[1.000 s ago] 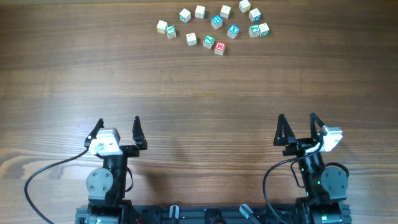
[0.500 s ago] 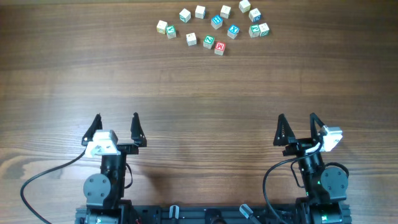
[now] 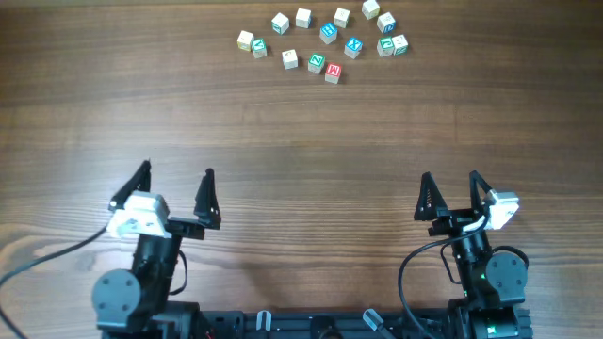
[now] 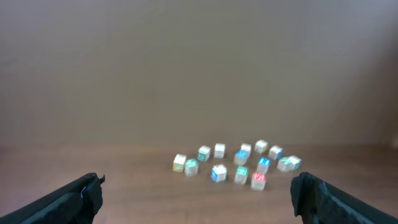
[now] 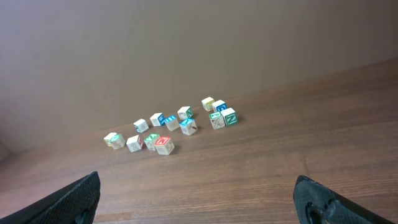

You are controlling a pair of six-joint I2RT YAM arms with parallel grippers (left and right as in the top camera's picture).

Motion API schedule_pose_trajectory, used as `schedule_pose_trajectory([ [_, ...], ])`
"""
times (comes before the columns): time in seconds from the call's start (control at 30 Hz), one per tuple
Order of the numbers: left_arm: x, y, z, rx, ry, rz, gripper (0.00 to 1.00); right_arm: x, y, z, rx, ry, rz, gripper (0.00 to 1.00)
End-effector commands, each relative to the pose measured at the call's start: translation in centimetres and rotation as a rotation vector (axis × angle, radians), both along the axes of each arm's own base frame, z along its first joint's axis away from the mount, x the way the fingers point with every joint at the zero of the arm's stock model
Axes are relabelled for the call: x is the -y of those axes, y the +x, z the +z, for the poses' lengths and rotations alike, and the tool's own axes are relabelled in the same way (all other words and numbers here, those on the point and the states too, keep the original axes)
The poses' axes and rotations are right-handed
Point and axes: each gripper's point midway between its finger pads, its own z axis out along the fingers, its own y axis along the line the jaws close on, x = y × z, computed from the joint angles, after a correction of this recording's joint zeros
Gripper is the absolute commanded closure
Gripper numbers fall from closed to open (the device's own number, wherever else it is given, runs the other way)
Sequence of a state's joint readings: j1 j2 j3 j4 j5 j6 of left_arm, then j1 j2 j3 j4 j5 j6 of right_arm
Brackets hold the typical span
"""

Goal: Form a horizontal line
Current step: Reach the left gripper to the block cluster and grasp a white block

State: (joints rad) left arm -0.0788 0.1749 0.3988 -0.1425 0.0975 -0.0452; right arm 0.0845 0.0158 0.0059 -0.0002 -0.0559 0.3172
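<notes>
We are at the start: nothing is gripped and no cube sits in a row. The left gripper [image 3: 176, 172] has its fingers spread wide, and so does the right gripper [image 3: 449, 178]; both are empty. The cluster of alphabet cubes [image 3: 325, 38] lies well ahead of both, off to the right of the left gripper's line and off to the left of the right gripper's.

We judge the step in hand to be the reach toward a first cube. The blue-X cube [image 3: 352, 44] sits inside the cluster with neighbours just beside it. We should therefore come down from above with the fingers turned so that they drop into free gaps and do not land on a neighbour. The pale-topped cubes [image 3: 303, 17] [image 3: 341, 16] at the far edge have more room around them. We would build the row on bare table nearer the grippers than the cluster, and leave the red-lettered cube [image 3: 333, 71] and the green-lettered ones alone. From the left wrist view the cubes are blurred, so we would trust the overhead view for aiming.

Compared with a second ago, the left arm has risen and turned a little. Its wrist has shifted left and its fingers look slightly further apart in the overhead view. The right arm and every cube are as they were.
</notes>
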Motion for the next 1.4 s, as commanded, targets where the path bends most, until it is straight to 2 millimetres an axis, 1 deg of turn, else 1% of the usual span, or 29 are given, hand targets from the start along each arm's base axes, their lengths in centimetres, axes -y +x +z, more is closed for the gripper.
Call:
schedule_pose_trajectory([
  [0.0, 1.0, 0.7, 3.9, -0.03, 0.017, -0.055, 0.0, 0.0, 0.0, 0.0, -0.001, 0.004, 0.001, 0.0],
  [0.03, 1.2, 1.1, 4.6, -0.049, 0.018, -0.06, 0.0, 0.0, 0.0, 0.0, -0.001, 0.004, 0.001, 0.01],
  [0.07, 1.5, 1.8, 5.7, -0.082, 0.021, -0.08, 0.0, 0.0, 0.0, 0.0, -0.001, 0.004, 0.001, 0.0],
  [0.2, 3.3, 4.2, 8.6, -0.195, 0.024, -0.171, 0.0, 0.0, 0.0, 0.0, -0.001, 0.004, 0.001, 0.0],
  [0.27, 3.6, 5.8, 9.5, -0.26, 0.024, -0.181, 0.0, 0.0, 0.0, 0.0, -0.001, 0.004, 0.001, 0.0],
  [0.3, 3.7, 7.4, 9.9, -0.322, 0.023, -0.182, 0.0, 0.0, 0.0, 0.0, -0.001, 0.004, 0.001, 0.0],
  [0.43, 4.7, 10.5, 10.0, -0.467, 0.015, -0.227, 0.0, 0.0, 0.0, 0.0, -0.001, 0.004, 0.001, 0.0],
  [0.53, 5.2, 13.4, 9.2, -0.596, 0.006, -0.241, 0.0, 0.0, 0.0, 0.0, -0.001, 0.004, 0.001, 0.0],
  [0.63, 6.3, 16.0, 8.6, -0.662, 0.011, -0.262, 0.0, 0.0, 0.0, 0.0, -0.001, 0.004, 0.001, 0.0],
  [0.73, 7.9, 18.6, 8.2, -0.672, 0.023, -0.29, 0.0, 0.0, 0.0, 0.0, -0.001, 0.004, 0.001, 0.0],
  [0.8, 9.2, 20.3, 7.3, -0.671, 0.033, -0.311, 0.0, 0.0, 0.0, 0.0, -0.001, 0.004, 0.001, 0.0],
  [0.83, 9.9, 21.2, 6.5, -0.673, 0.04, -0.318, 0.0, 0.0, 0.0, 0.0, -0.001, 0.004, 0.001, 0.0],
  [0.93, 11.3, 23.4, 4.7, -0.676, 0.054, -0.324, 0.0, 0.0, 0.0, 0.0, -0.001, 0.004, 0.001, 0.0],
  [0.97, 12.1, 24.7, 3.4, -0.678, 0.057, -0.336, 0.0, 0.0, 0.0, 0.0, -0.001, 0.004, 0.001, 0.0],
  [1.0, 12.6, 25.5, 2.8, -0.674, 0.06, -0.342, 0.0, 0.0, 0.0, 0.0, -0.001, 0.004, 0.001, 0.0],
  [1.03, 13.4, 26.8, 1.6, -0.669, 0.062, -0.351, 0.0, 0.0, 0.0, 0.0, -0.001, 0.004, 0.001, 0.0],
  [1.07, 13.9, 27.4, 1.1, -0.662, 0.064, -0.356, 0.0, 0.0, 0.0, 0.0, -0.001, 0.004, 0.001, 0.0],
  [1.1, 14.6, 28.4, 0.0, -0.661, 0.067, -0.366, 0.0, 0.0, 0.0, 0.0, -0.001, 0.004, 0.001, 0.0],
  [1.13, 15.4, 28.9, -1.9, -0.693, 0.072, -0.375, 0.0, 0.0, 0.0, 0.0, -0.001, 0.004, 0.001, 0.0],
  [1.2, 15.9, 29.1, -4.2, -0.748, 0.081, -0.38, 0.0, 0.0, 0.0, 0.0, -0.001, 0.004, 0.001, 0.0],
  [1.23, 15.9, 29.7, -5.3, -0.756, 0.084, -0.37, 0.0, 0.0, 0.0, 0.0, -0.001, 0.004, 0.001, 0.0],
  [1.33, 16.3, 31.3, -7.3, -0.752, 0.082, -0.37, 0.0, 0.0, 0.0, 0.0, -0.001, 0.004, 0.001, 0.0],
  [1.37, 16.5, 31.8, -8.3, -0.757, 0.079, -0.37, 0.0, 0.0, 0.0, 0.0, -0.001, 0.004, 0.001, 0.0],
])
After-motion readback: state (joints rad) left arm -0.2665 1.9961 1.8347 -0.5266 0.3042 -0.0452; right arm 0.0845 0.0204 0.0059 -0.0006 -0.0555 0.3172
